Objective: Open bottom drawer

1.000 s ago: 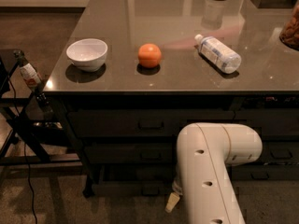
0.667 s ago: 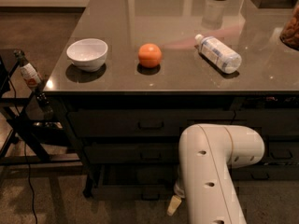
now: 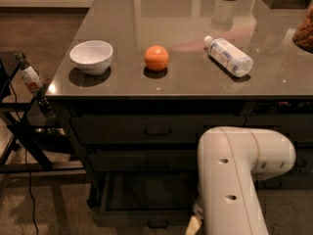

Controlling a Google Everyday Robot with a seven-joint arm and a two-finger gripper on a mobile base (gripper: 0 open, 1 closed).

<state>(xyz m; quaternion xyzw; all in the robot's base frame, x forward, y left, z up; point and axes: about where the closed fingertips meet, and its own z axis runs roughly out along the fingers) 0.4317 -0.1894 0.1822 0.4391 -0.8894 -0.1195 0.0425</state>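
The bottom drawer (image 3: 128, 218) is the lowest of the dark three-drawer stack under the table. It stands pulled out, and its dark inside (image 3: 146, 192) shows from above. Its small black handle (image 3: 157, 224) is at the middle of the front, near the picture's bottom edge. My gripper (image 3: 193, 225) is low down, just right of that handle. It is mostly hidden behind my white arm (image 3: 234, 180), and only a cream tip shows. The two drawers above (image 3: 157, 130) are shut.
On the grey tabletop (image 3: 195, 84) are a white bowl (image 3: 91, 56), an orange (image 3: 157, 58) and a plastic bottle lying on its side (image 3: 228, 56). A black stand with cables and a small bottle (image 3: 30, 77) is at the left. A neighbouring drawer stack (image 3: 293, 126) is at the right.
My white arm has shifted to the right and looms larger. The bottom drawer stands out from the stack throughout.
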